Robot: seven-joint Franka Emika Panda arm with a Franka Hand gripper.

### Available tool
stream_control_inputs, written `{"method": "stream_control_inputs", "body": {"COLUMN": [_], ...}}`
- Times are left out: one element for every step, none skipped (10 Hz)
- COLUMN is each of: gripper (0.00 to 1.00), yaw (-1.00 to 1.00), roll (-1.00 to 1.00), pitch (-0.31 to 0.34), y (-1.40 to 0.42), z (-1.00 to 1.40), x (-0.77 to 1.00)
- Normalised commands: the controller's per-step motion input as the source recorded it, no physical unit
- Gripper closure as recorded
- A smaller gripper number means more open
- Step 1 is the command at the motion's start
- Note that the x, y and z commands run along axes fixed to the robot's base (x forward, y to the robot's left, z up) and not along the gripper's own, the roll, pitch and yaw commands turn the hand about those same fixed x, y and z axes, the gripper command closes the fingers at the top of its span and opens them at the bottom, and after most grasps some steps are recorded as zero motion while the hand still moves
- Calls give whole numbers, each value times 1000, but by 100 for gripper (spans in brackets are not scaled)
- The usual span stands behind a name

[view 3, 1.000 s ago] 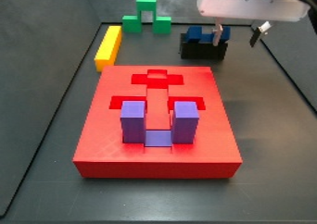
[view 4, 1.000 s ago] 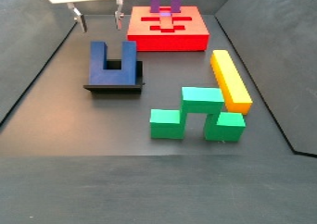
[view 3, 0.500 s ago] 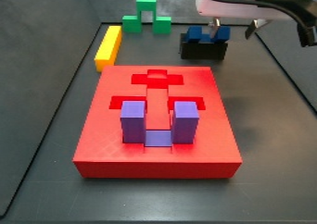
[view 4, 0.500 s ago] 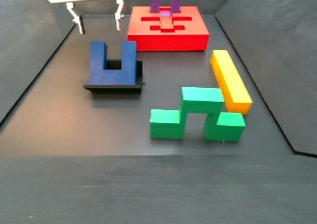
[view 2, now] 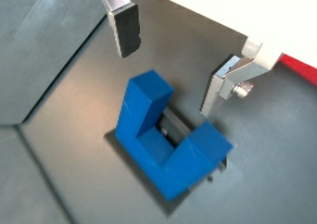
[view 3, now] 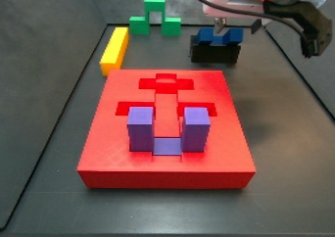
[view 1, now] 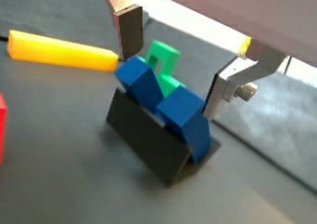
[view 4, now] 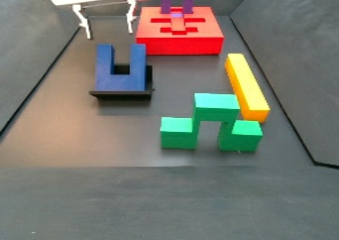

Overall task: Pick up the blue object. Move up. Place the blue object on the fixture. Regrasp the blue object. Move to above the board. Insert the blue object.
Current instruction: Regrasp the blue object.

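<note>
The blue object (view 3: 217, 35) rests on the fixture (view 3: 216, 54), a deep blue U-shaped block with its prongs pointing up. In a side view the blue object (view 4: 119, 64) lies on the dark fixture (view 4: 122, 89). My gripper (view 4: 109, 21) hangs open just above and beyond it, and shows at the top of a side view as the gripper (view 3: 236, 23). In both wrist views the gripper (view 1: 180, 56) (view 2: 173, 54) has nothing between its silver fingers (view 1: 130, 30). The blue object (view 1: 161, 98) (view 2: 155, 135) sits below them on the fixture (view 1: 155, 146).
A purple U-shaped block (view 3: 167, 129) stands in the board (view 4: 179, 38). A long yellow bar (view 4: 247, 85) (view 3: 116, 47) and green blocks (view 4: 212, 122) (view 3: 161, 21) lie beside the fixture on the dark floor. Raised tray walls (view 4: 40, 75) border the floor.
The gripper has shifted slightly over the fixture and turned at the wrist, staying open. The blue object has not moved.
</note>
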Motion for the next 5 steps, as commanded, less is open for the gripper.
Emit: {"method": "stream_control_inputs", "body": {"gripper": [0,0,0,0,0], "yaw": [309,283,163,0,-23], "roll": [766,771,706,683,483], "pitch": [186,197,260,303,89], "y": [0,0,-157,-320,-297], "z": [0,0,-34,-43,-86], "x": [809,817,803,814,834]}}
